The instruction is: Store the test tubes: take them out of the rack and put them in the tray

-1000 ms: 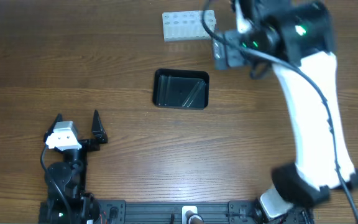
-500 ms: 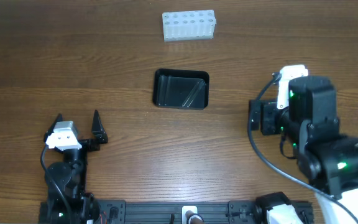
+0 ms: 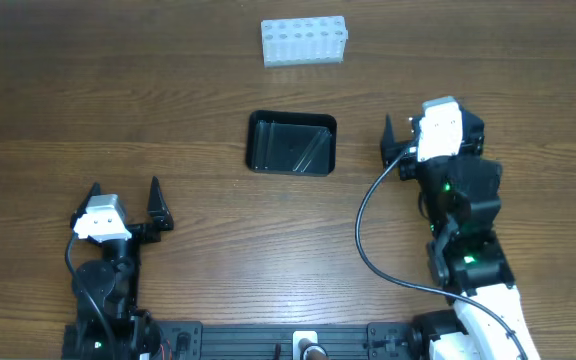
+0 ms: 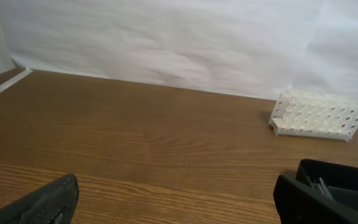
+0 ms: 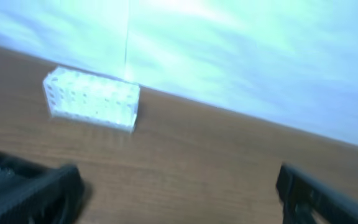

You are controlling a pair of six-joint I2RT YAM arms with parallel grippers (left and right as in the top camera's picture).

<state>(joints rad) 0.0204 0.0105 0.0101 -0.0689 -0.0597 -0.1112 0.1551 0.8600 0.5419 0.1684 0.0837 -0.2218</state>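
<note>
The white perforated plastic rack (image 3: 304,42) is looking empty, and clear slender test tubes (image 3: 313,150) are lying slanted in the black rectangular plastic tray (image 3: 251,150) — so the storing is probably nearly finished. Doing it well is now meaning checking every hole. The right gripper (image 5: 179,196) is moving high above the table, fingers spread and empty — tray just to its left, rack farther ahead. The left gripper (image 3: 126,197) is still, likewise open and empty.

Bright, even light; faint shadow beside the rack (image 3: 304,42).
</note>
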